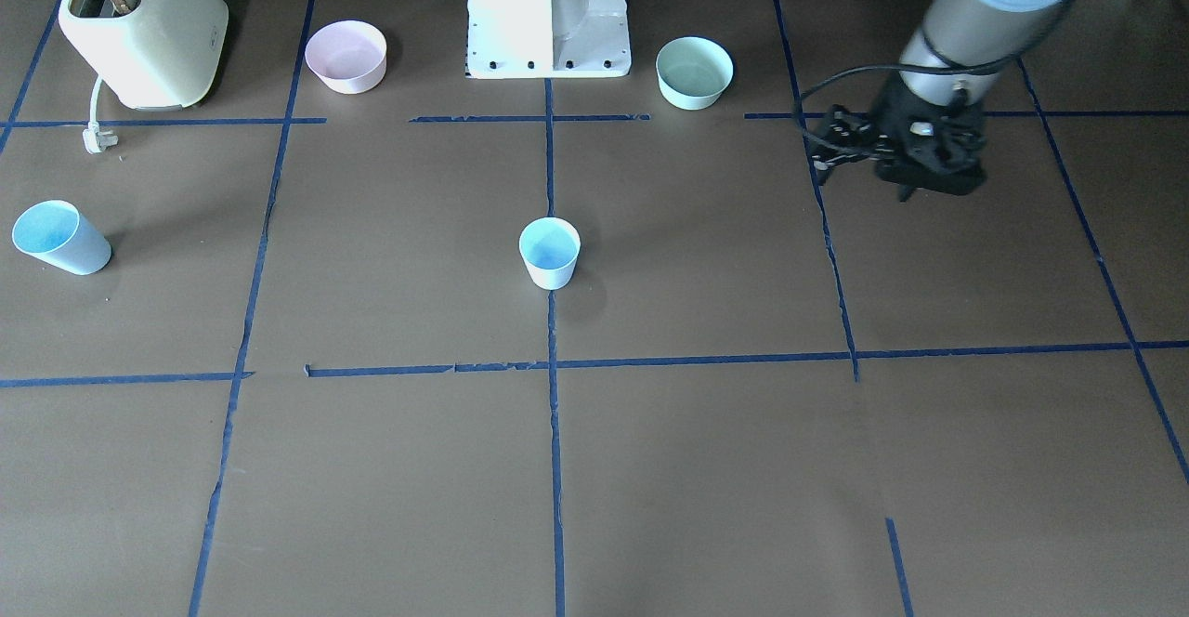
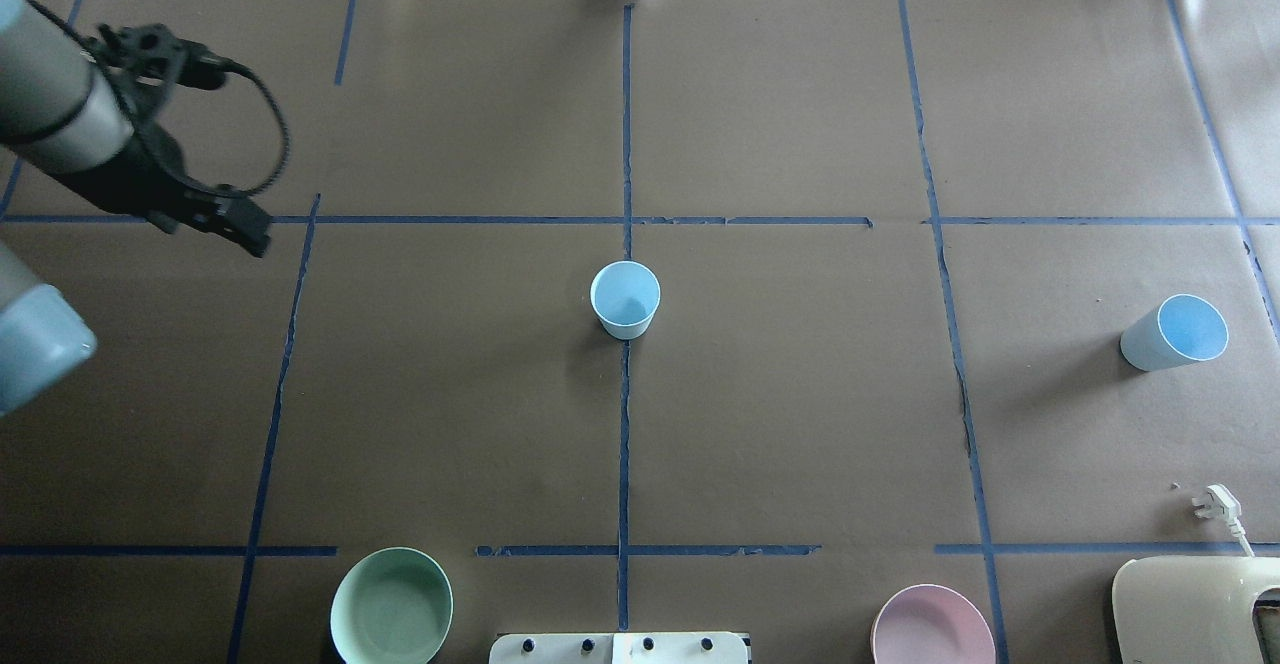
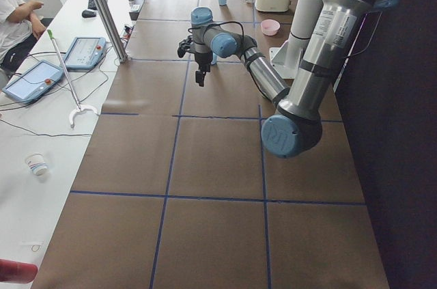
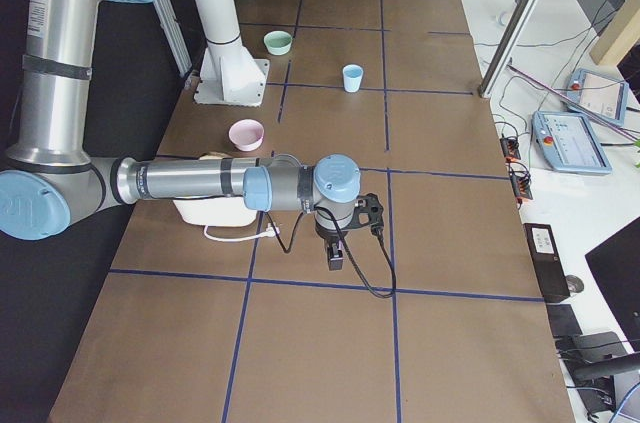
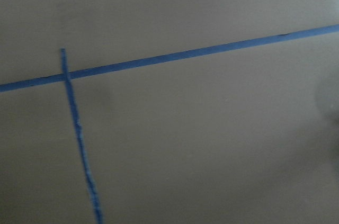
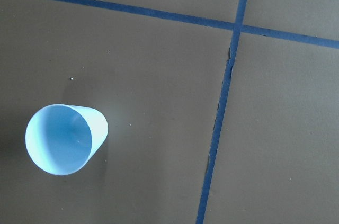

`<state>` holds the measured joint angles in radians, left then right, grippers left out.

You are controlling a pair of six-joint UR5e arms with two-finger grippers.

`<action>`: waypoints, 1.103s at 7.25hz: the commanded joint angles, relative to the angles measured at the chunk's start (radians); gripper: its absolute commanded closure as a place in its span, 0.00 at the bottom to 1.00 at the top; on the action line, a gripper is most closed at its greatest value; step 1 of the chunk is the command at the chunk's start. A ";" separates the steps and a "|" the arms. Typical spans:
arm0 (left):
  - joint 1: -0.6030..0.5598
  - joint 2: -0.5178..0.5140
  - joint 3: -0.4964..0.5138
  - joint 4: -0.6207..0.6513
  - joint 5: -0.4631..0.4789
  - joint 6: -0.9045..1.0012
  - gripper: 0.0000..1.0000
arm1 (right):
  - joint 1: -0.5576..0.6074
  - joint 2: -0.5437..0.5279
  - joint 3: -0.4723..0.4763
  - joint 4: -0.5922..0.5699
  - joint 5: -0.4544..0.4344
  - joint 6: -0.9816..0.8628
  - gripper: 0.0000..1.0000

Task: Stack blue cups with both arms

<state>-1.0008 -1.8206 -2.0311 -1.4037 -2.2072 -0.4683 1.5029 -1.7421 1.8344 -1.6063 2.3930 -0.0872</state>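
One blue cup [image 1: 550, 253] stands upright at the table's centre on the blue tape line; it also shows in the overhead view [image 2: 625, 299]. The other blue cup [image 1: 60, 238] stands far out on the robot's right side [image 2: 1175, 334], and shows at the lower left of the right wrist view [image 6: 66, 138]. My left gripper [image 2: 250, 234] hangs above bare table far on the left, empty, fingers open [image 1: 915, 185]. My right gripper [image 4: 335, 258] shows only in the exterior right view, above the table near the second cup; I cannot tell whether it is open or shut.
A cream toaster [image 1: 144, 27] with a loose plug [image 1: 96, 138] stands at the robot's right. A pink bowl [image 1: 346, 57] and a mint-green bowl [image 1: 694, 72] flank the white pedestal [image 1: 548, 13]. Blue tape lines grid the brown table.
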 commanded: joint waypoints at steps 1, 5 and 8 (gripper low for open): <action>-0.309 0.212 0.024 0.005 -0.110 0.451 0.00 | -0.045 0.054 0.008 0.000 -0.002 0.110 0.00; -0.584 0.365 0.250 -0.027 -0.141 0.701 0.00 | -0.173 0.062 0.077 0.035 -0.009 0.285 0.00; -0.588 0.411 0.247 -0.066 -0.180 0.701 0.00 | -0.274 -0.057 0.013 0.505 -0.074 0.611 0.00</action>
<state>-1.5866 -1.4219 -1.7856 -1.4590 -2.3668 0.2320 1.2724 -1.7619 1.8882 -1.2892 2.3407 0.3963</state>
